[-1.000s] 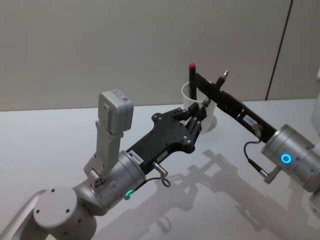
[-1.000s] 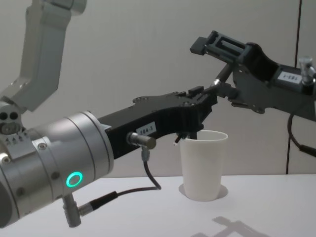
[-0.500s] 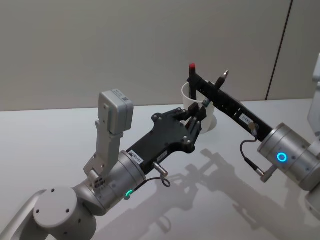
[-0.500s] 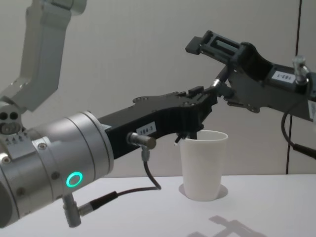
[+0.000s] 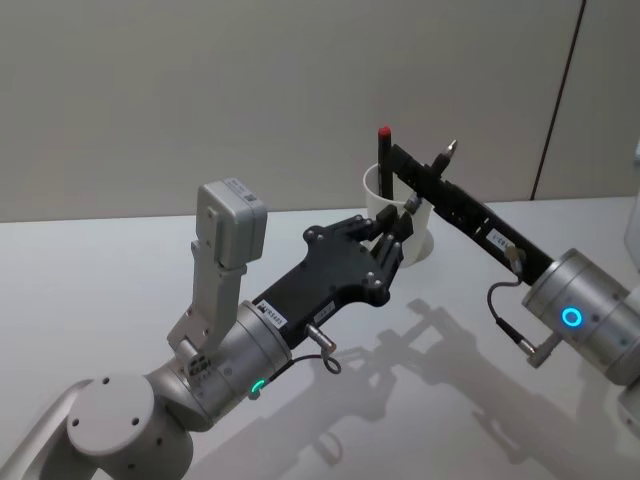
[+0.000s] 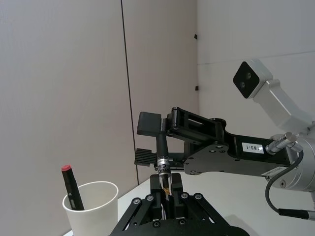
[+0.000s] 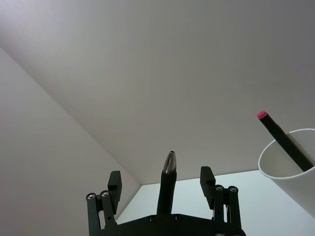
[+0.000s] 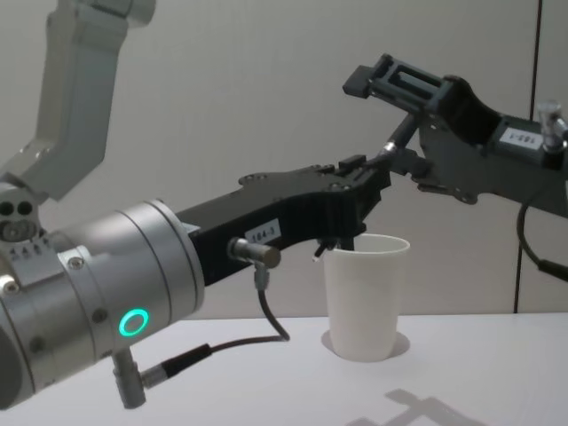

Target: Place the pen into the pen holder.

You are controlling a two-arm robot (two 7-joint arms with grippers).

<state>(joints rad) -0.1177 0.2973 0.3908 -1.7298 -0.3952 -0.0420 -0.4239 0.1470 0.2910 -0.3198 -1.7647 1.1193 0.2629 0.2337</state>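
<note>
Currently the left claw (image 6: 166, 186) is closed on the pen (image 7: 167, 183), low on the barrel. It holds the pen tilted, tip up, just beside and above the pen holder's (image 8: 366, 297) rim. The right claw (image 7: 160, 172) straddles the upper barrel with jaws spread wide, not touching it.

Looks like a handover or re-grip right at the cup. To do it well:
- close the right claw squarely before the left lets go
- tip the pen nearer vertical
- aim for the free side of the cup; a red-capped pen (image 6: 71, 184) leans inside
- lower it, don't drop it

The holder is thin white paper, tapered, with a rolled rim, probably light and easy to tip. The pen is slim, black, smooth and round, with a metal tip, so it may roll in the grip. The desk (image 5: 120, 270) is matte white.
</note>
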